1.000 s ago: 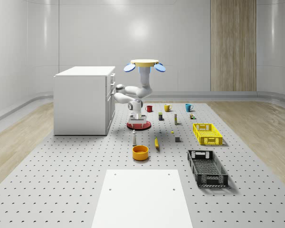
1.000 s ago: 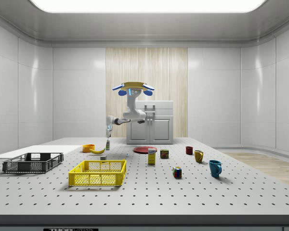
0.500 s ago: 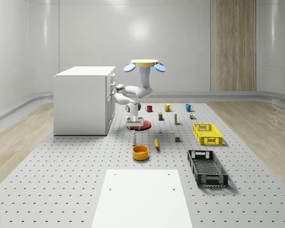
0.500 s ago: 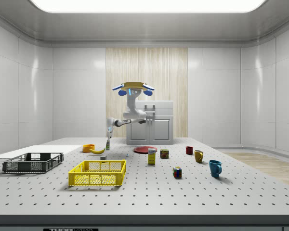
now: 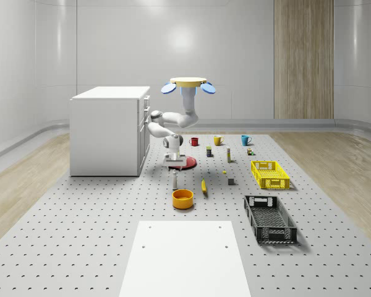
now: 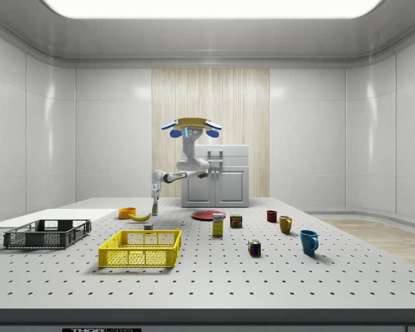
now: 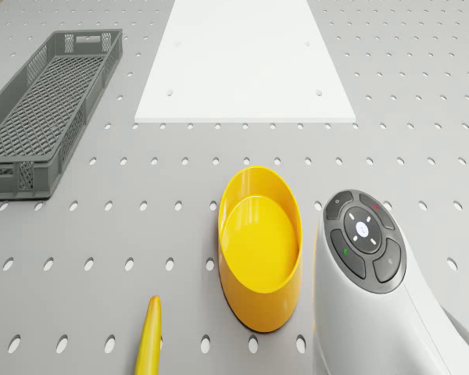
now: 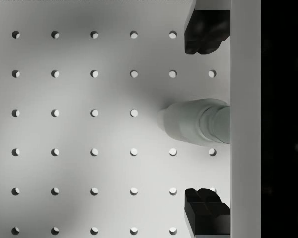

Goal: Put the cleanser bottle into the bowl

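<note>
The cleanser bottle point(image 5: 174, 179) stands upright on the perforated table, just behind the orange bowl point(image 5: 182, 198). The drone point(image 5: 187, 83) hovers over the table beside the cabinet, with its arm bent down. My gripper point(image 5: 174, 166) hangs straight above the bottle, a short way over its cap. In the wrist view the bottle's top point(image 8: 193, 122) lies between the two dark fingertips point(image 8: 203, 32), which stand wide apart, so my gripper point(image 8: 204, 121) is open. The side view has the gripper point(image 6: 153, 196) above the bottle point(image 6: 154, 206), with the bowl point(image 6: 127, 212) nearby. The bowl point(image 7: 260, 246) holds nothing.
A banana point(image 5: 204, 186) lies beside the bowl and a red plate point(image 5: 184, 163) behind the bottle. The white cabinet point(image 5: 108, 130) stands at the whole-scene view's left. A yellow basket point(image 5: 269, 174), a black basket point(image 5: 269, 218), a white sheet point(image 5: 191, 257) and several mugs also share the table.
The arm has swung from over the red plate toward the bottle, and the gripper now points down above it. The drone has held its place.
</note>
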